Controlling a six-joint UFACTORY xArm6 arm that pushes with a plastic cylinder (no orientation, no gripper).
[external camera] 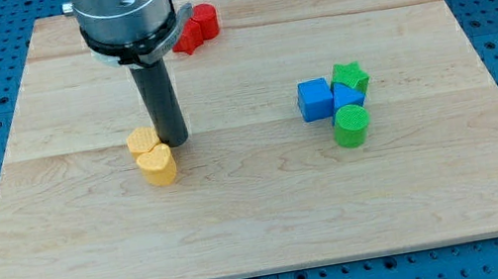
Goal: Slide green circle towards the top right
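The green circle (351, 126) stands right of the board's middle, touching a small blue block (347, 97) just above it. A blue cube (315, 99) sits to the upper left of the circle and a green star (351, 75) above it. My tip (174, 140) rests on the board well to the left of the green circle, right beside two yellow blocks: a yellow hexagon-like block (142, 141) and a yellow heart (157, 164).
Two red blocks (195, 27) lie near the board's top edge, partly hidden behind the arm's grey body (123, 14). The wooden board (270, 206) lies on a blue perforated table.
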